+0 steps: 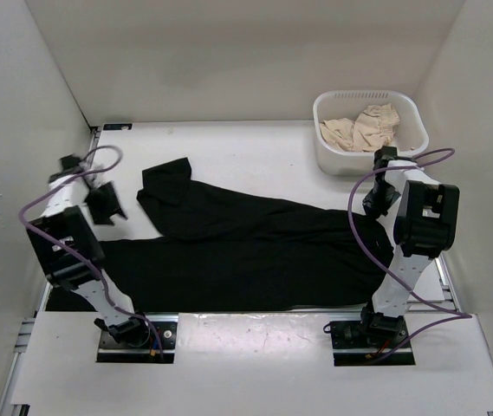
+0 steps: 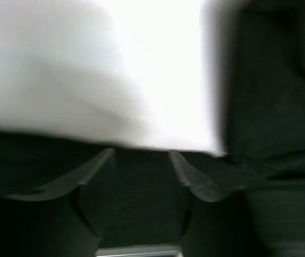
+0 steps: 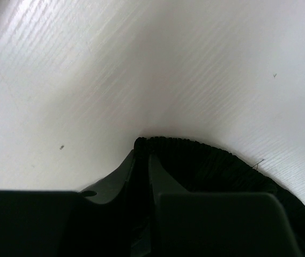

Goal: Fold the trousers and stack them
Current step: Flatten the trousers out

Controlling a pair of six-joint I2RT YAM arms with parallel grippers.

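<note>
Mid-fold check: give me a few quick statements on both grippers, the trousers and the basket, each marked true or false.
1. The right gripper pinches an edge of the trousers. True.
2. The left gripper is clamped shut on fabric. False: its fingers stand apart, with nothing pinched between them.
3. The basket holds beige cloth. True.
4. The trousers lie folded in the basket. False: they are spread out across the table.

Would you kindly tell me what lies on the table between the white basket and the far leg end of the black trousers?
Nothing: the top view shows bare table between the basket and that end of the trousers.
</note>
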